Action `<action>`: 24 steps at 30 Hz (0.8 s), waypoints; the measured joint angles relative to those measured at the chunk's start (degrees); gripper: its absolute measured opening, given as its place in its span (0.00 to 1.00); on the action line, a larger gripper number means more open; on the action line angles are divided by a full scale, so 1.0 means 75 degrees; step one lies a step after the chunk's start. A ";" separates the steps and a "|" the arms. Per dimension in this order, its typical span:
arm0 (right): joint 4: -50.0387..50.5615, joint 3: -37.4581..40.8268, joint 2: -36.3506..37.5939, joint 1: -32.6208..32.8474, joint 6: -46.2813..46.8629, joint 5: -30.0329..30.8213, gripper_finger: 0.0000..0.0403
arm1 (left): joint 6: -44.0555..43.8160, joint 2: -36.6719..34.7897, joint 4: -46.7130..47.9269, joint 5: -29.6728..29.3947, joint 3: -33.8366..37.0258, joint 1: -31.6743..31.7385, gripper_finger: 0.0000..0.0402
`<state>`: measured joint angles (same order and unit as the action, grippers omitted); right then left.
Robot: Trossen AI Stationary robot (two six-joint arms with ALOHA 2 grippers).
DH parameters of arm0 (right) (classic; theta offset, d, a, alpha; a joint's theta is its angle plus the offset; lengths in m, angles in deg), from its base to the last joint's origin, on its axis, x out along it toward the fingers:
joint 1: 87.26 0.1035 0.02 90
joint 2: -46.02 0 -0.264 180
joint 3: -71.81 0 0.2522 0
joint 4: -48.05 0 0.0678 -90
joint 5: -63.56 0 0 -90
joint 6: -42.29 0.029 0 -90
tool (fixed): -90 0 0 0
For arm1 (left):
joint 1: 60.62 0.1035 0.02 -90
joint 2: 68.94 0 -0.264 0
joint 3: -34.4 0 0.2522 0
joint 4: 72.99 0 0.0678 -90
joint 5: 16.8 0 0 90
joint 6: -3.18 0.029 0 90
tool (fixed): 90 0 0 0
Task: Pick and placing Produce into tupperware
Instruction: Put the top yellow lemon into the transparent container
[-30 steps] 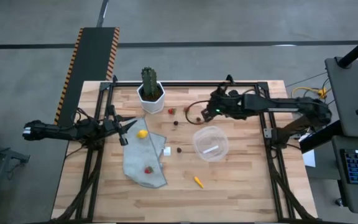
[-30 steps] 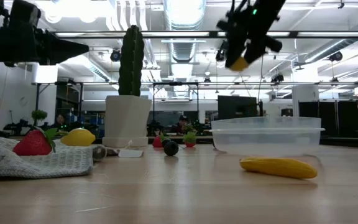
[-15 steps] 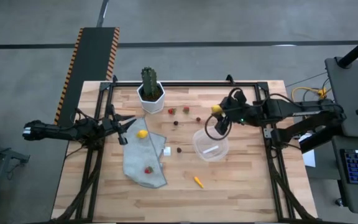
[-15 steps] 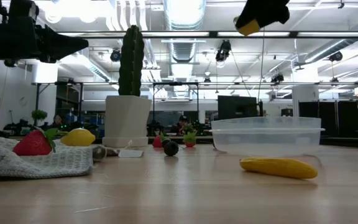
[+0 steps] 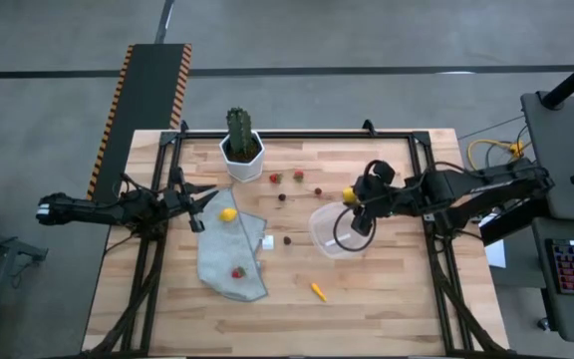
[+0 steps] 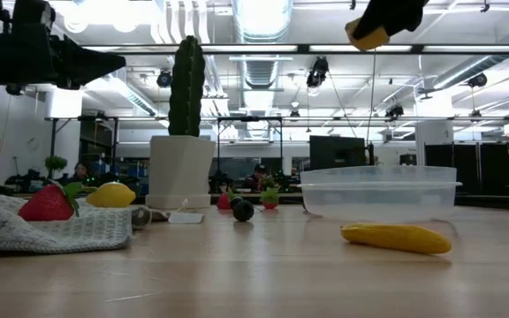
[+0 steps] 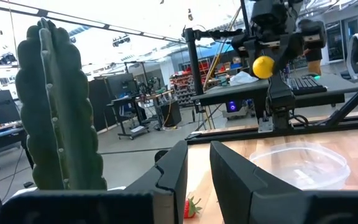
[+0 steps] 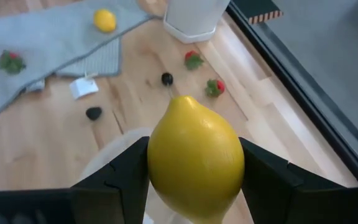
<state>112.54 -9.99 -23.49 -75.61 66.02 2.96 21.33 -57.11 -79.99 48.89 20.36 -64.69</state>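
My right gripper [image 5: 353,198] is shut on a yellow lemon [image 8: 194,158] and holds it high over the far side of the round clear tupperware [image 5: 323,235]. The tupperware stands on the table right of centre. A second lemon [image 5: 227,213] and a strawberry [image 5: 237,271] lie on a grey cloth [image 5: 222,254]. An orange carrot-like stick [image 5: 318,291] lies near the front. Several small berries [image 5: 287,184] are scattered between the pot and the tub. My left gripper [image 7: 197,171] waits at the table's left edge, narrowly open and holding nothing. My right gripper pinches the lemon across its middle, with one finger [image 8: 124,174] on each of its two sides [image 8: 160,165]. The fingers slant down from the table's right side. The lemon [image 6: 367,34] hangs clear, well above the tupperware's rim, with its pointed end [image 8: 183,99] away from the wrist.
A green cactus in a white pot [image 5: 241,152] stands at the far edge. A small white tag [image 5: 267,241] lies beside the cloth. A black frame [image 5: 431,214] runs along the table's sides. Bare wood lies along the near edge.
My right gripper has carried the lemon from the berries at the far side toward the table's right and near edges. It has risen a little and rolled, and now hangs over the tupperware. The lemon has stayed in its fingers.
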 joint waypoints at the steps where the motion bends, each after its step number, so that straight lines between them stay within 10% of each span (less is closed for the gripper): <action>1: 0.0000 0.0071 0.0000 0.0015 -0.0023 0.0000 0.49 | -0.0011 0.0003 0.0004 0.0000 0.0000 0.0000 0.14; 24: -0.1385 0.2040 -0.0015 -0.0008 -0.0035 -0.0578 0.49 | -0.0376 0.0008 0.0031 0.0000 0.0000 -0.0001 0.14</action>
<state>102.15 5.31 -23.61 -75.66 65.76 -1.38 18.51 -57.05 -79.76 48.89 20.36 -64.70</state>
